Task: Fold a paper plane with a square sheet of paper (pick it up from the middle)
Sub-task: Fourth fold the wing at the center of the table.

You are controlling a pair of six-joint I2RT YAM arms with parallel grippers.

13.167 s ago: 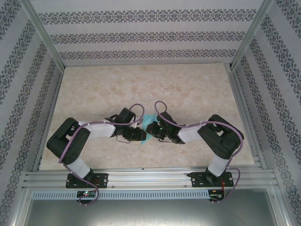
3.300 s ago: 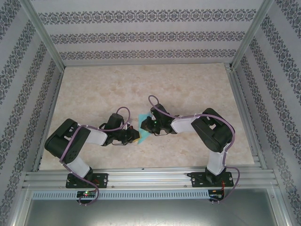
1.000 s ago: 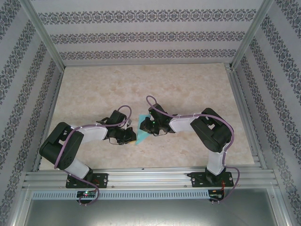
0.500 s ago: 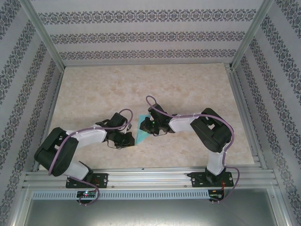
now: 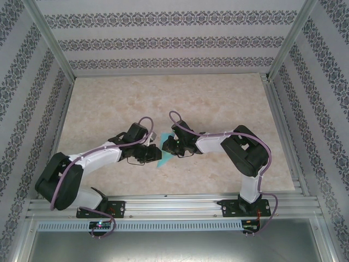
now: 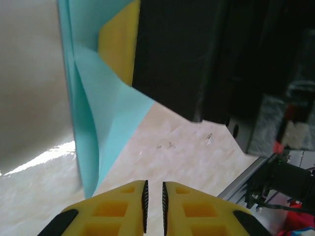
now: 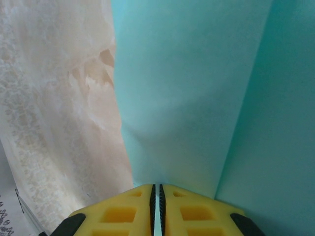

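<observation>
My right hand (image 7: 156, 189) was pressing down on the turquoise paper (image 7: 197, 98). Its two yellow pads (image 7: 123, 211) stood a narrow crack apart with the sheet beneath them. The paper spread away ahead of those fingertips, with one long crease running off ahead and to the right. The marbled table (image 7: 59, 98) lay to the left of it.

My left hand (image 6: 154, 184) held nothing. Its pads stood a narrow crack apart, and bare table showed through the gap. The folded paper was just ahead and to the left of that hand, apart from it, its pointed end nearest my left fingertips. I could not tell whether that point touched the table. Farther ahead, the paper's other end lay under my right hand's fingertips.
</observation>
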